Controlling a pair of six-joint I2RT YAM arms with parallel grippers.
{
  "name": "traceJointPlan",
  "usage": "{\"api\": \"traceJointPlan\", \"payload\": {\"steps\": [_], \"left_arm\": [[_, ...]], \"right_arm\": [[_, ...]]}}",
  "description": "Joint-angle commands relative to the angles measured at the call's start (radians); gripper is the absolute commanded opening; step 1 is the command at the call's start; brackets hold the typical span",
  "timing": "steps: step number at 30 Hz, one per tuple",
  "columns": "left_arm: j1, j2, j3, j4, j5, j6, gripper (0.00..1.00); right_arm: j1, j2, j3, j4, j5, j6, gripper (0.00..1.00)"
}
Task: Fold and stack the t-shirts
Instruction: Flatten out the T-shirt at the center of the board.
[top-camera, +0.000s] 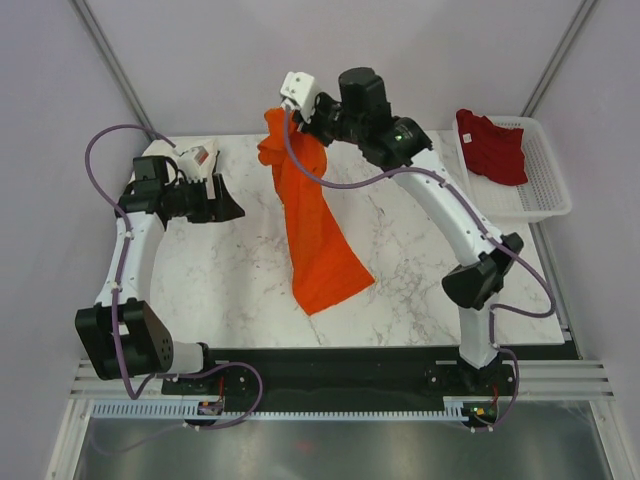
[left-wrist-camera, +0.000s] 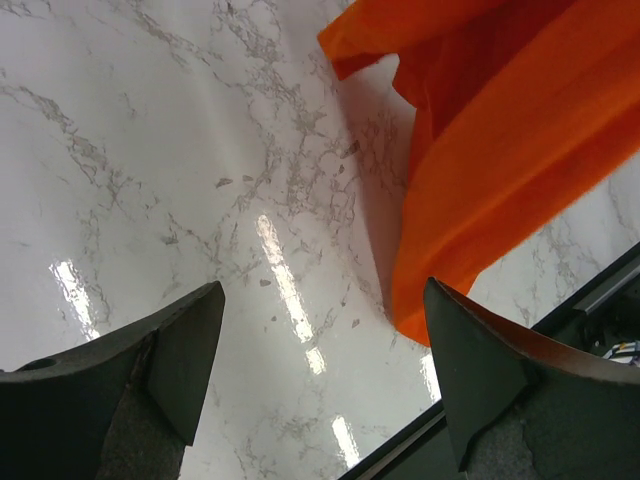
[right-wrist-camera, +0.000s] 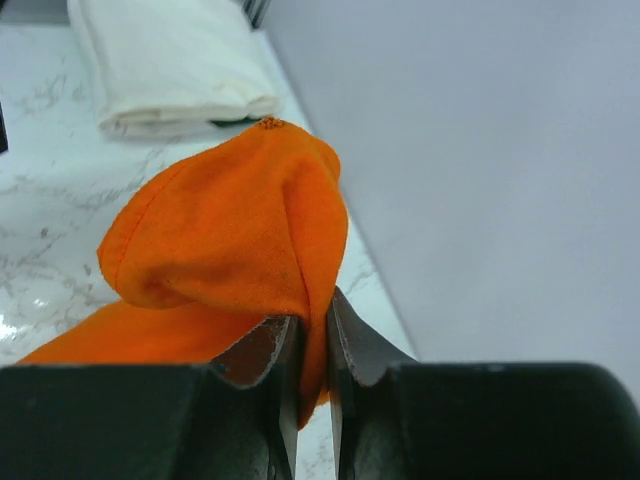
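Observation:
My right gripper (top-camera: 297, 125) is shut on the top of the bright orange t-shirt (top-camera: 312, 230) and holds it up at the back of the table, with the lower end trailing onto the marble. In the right wrist view the cloth (right-wrist-camera: 230, 230) is pinched between the jaws (right-wrist-camera: 312, 335). My left gripper (top-camera: 228, 203) is open and empty over the left part of the table, apart from the orange shirt (left-wrist-camera: 500, 140). A folded cream-white t-shirt (right-wrist-camera: 170, 65) lies at the back left, partly hidden by my left arm in the top view (top-camera: 197, 156). The dark red t-shirt (top-camera: 492, 146) lies in the basket.
The white mesh basket (top-camera: 545, 185) stands at the back right, partly over the table edge. The marble table (top-camera: 220, 285) ends at a black front strip (left-wrist-camera: 590, 295). Grey walls close in the back and sides.

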Motion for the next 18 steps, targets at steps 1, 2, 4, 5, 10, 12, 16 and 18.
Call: {"api": "traceJointPlan", "payload": {"steps": [1,2,4,5,10,12,16,18], "left_arm": [[0.005,-0.009,0.046,0.024,0.0,-0.003,0.88],[0.007,-0.006,0.049,0.024,0.006,-0.006,0.88],[0.007,0.008,0.061,0.025,0.013,-0.01,0.88],[0.005,0.02,0.066,0.027,0.023,-0.012,0.88],[0.007,0.053,0.08,0.03,0.059,-0.027,0.87],[0.005,0.063,0.077,0.03,0.074,-0.029,0.87],[0.001,0.097,0.063,0.03,0.086,-0.029,0.86],[-0.002,0.117,0.061,0.028,0.088,-0.023,0.86]], "right_arm": [[-0.013,-0.172,-0.004,0.146,0.016,0.007,0.21],[-0.013,-0.198,-0.018,0.154,0.025,0.01,0.22],[-0.031,-0.264,-0.071,0.153,0.051,0.014,0.22],[-0.042,-0.29,-0.104,0.152,0.057,0.01,0.22],[-0.18,-0.499,-0.485,0.142,0.074,-0.009,0.29],[-0.211,-0.598,-0.733,0.14,0.105,-0.038,0.38],[-0.285,-0.683,-1.071,0.156,0.213,-0.105,0.63],[-0.295,-0.697,-1.113,0.143,0.212,-0.088,0.67]]}}
